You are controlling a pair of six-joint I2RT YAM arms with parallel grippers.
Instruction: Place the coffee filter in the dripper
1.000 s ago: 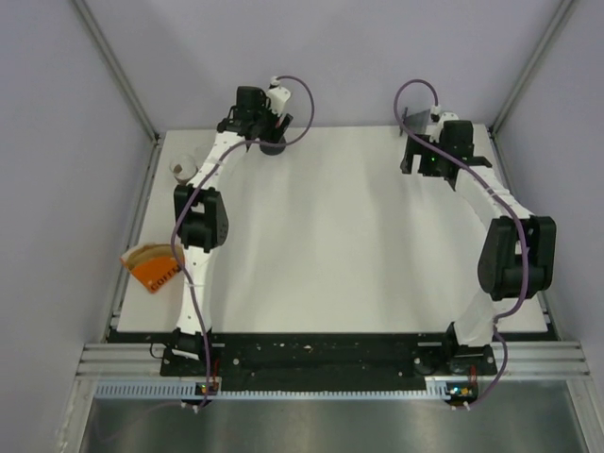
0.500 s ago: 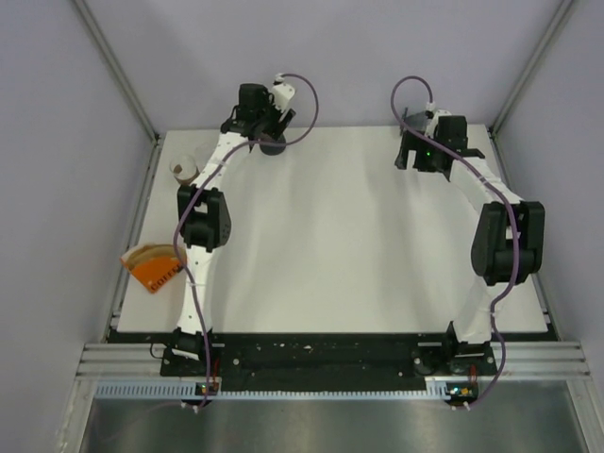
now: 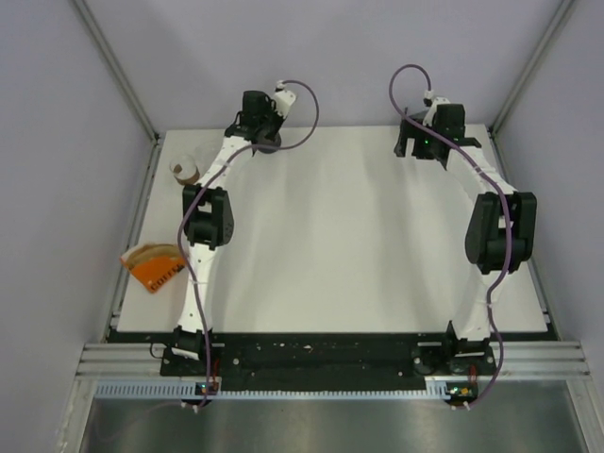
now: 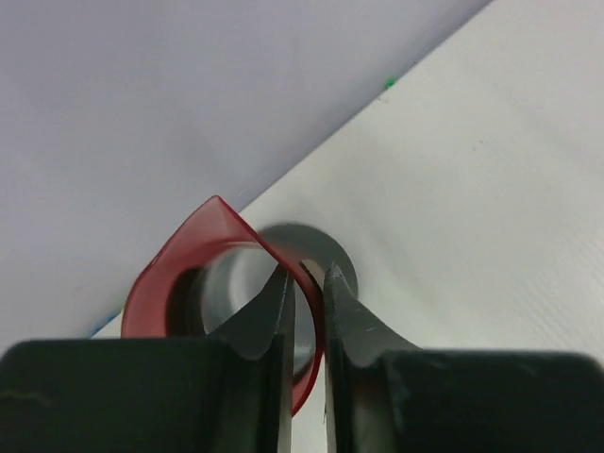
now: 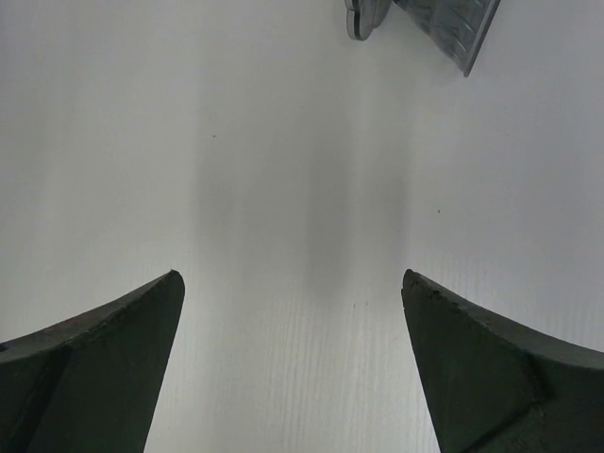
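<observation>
Lying at the left edge of the table [image 3: 359, 255], partly overhanging it: the coffee filter [image 3: 147, 252], a brown fan tucked in an orange sleeve [image 3: 162, 274], well apart from both grippers. Standing further along that edge, toward the far left corner and just beside the left forearm: a small beige cup [image 3: 182, 170].

Rising from the near edge, the left arm [image 3: 203, 222], bending its elbow near the left side and slanting inward to the far edge, left of centre. Clamping down there, the left gripper [image 4: 307, 274], fingers nearly together and pinching the translucent red wall of the dripper [image 4: 170, 274] between them. Showing beneath the red wall, a grey ring [image 4: 326, 247]; impossible to tell whether resting on the table or lifted.

Climbing along the right edge, the right arm [image 3: 495, 231], folding at a high elbow and reaching inward to the far right corner. Hanging released there, the right gripper [image 5: 291, 276], fingers spreading wide above bare white surface and gripping nothing. Sitting just beyond it at the far edge, a grey ribbed metal piece [image 5: 444, 24].
</observation>
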